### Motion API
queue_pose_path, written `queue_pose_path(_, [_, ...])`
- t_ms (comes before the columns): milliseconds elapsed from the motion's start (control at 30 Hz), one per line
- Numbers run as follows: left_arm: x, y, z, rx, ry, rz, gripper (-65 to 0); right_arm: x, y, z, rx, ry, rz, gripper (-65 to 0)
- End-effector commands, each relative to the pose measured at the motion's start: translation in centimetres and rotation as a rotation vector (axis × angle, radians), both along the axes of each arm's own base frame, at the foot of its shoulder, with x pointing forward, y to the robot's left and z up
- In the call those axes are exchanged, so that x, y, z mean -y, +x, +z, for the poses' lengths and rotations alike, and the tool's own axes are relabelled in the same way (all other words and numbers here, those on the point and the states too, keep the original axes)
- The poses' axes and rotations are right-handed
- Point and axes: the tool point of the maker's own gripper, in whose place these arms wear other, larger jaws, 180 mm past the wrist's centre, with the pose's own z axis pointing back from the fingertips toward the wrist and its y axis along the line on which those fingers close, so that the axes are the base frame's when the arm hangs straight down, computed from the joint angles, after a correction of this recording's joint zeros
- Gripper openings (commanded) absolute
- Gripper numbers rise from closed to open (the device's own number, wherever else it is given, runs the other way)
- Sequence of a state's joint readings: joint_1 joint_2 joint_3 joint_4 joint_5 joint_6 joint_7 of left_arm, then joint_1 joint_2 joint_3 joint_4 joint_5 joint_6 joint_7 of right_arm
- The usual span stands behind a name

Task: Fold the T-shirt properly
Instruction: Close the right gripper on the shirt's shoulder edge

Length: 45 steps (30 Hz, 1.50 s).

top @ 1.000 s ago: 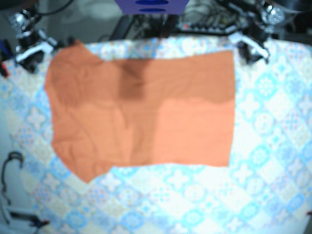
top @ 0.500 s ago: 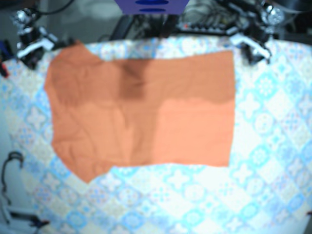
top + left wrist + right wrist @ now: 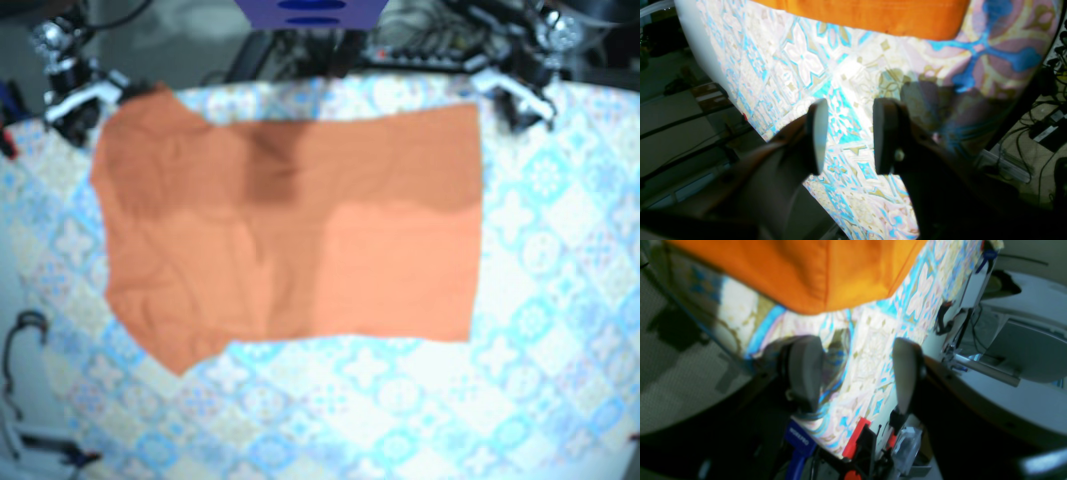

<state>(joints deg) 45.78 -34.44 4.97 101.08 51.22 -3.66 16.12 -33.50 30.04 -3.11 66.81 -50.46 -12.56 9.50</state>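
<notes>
An orange T-shirt [image 3: 290,225] lies spread on the patterned tablecloth [image 3: 400,400], partly folded, with a darker band across its far part. My left gripper [image 3: 515,100] sits at the shirt's far right corner; in its wrist view the left gripper [image 3: 846,133] is open over bare cloth, the shirt's edge [image 3: 873,16] just beyond its fingers. My right gripper [image 3: 85,100] is at the far left sleeve corner; the wrist view shows the right gripper [image 3: 853,373] open, with the sleeve's edge [image 3: 806,276] ahead of it. Nothing is held.
The tablecloth [image 3: 790,60] drops off at the table's edge beside the left gripper. Cables and equipment [image 3: 420,45] crowd the far side. Red and blue clamps [image 3: 853,440] sit at the table edge near the right gripper. A cable [image 3: 25,330] lies at the near left.
The right gripper has shifted toward the shirt's far left corner. The left gripper has barely moved. The shirt lies as before.
</notes>
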Motion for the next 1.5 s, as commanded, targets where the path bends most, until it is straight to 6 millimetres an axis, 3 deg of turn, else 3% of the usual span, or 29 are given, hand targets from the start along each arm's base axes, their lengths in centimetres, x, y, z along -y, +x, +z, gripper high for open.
queue_pose_path(0, [-0.1,0.5,0.7,0.026,0.007,-0.010,-42.2,-1.9,-1.8,-1.4,-0.091,0.054,0.055,-30.1])
queue_pose_path(433, [0.0,0.4,0.7,0.030,-0.001,0.008,-42.2,-5.9,-3.5,-3.0,-0.151,0.113,0.146,-30.1])
queue_pose_path(567, [0.2,0.3,0.6,0.031,-0.006,0.014,-42.2,-7.0,-2.7,-2.4,-0.128,0.129,0.170,-30.1])
queue_pose_path(933, [0.6,0.1,0.4,0.031,-0.019,0.029,-42.2,-7.1,-2.5,-2.3,-0.120,0.131,0.173,-30.9])
queue_pose_path(1100, [0.6,0.2,0.4,0.032,-0.020,0.030,-42.2,-7.0,-2.5,-2.3,-0.122,0.129,0.171,-44.9])
queue_pose_path(1233, [0.5,0.2,0.4,0.031,-0.020,0.030,-42.2,-7.0,-2.4,-2.3,-0.121,0.129,0.171,-50.5])
queue_pose_path(1400, [0.6,0.0,0.2,0.024,-0.022,0.031,-42.2,-6.9,-0.7,-1.9,-0.087,0.123,0.169,-63.4])
queue_pose_path(1467, [0.7,-0.1,0.1,0.021,-0.024,0.030,-42.2,-6.9,0.1,-1.8,-0.072,0.121,0.169,-64.2])
